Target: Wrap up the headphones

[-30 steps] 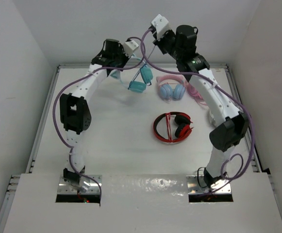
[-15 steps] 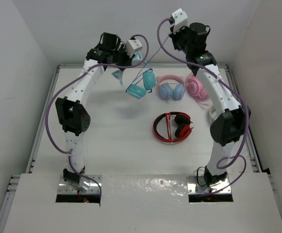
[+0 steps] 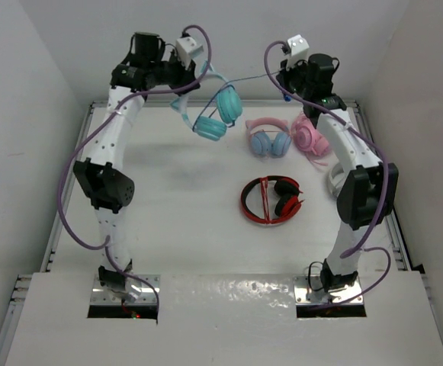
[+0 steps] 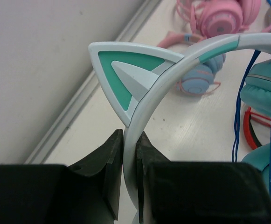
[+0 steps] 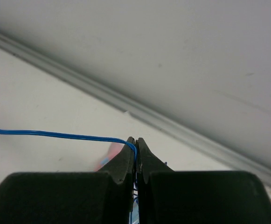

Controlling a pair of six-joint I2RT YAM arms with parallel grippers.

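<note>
The teal headphones [image 3: 218, 113] hang in the air over the far part of the table, both cups dangling. My left gripper [image 3: 186, 79] is shut on their pale mint headband [image 4: 172, 70], just below a cat ear [image 4: 126, 70], as the left wrist view [image 4: 130, 144] shows. The thin blue cable [image 3: 251, 78] runs from the headphones rightwards to my right gripper [image 3: 284, 76]. In the right wrist view that gripper [image 5: 136, 142] is shut on the cable [image 5: 56, 135], which stretches out straight to the left. More cable strands [image 4: 238, 107] hang beside the cups.
A pink-banded pair with blue cups [image 3: 270, 142] and an all-pink pair [image 3: 310, 137] lie at the far right. A red and black pair [image 3: 271, 198] lies mid-table. The back wall and the table's raised rim [image 3: 91, 107] are close behind both grippers.
My left gripper has risen and moved back-left with the headphones. My right gripper has moved right with the cable, which now runs stretched between them.
</note>
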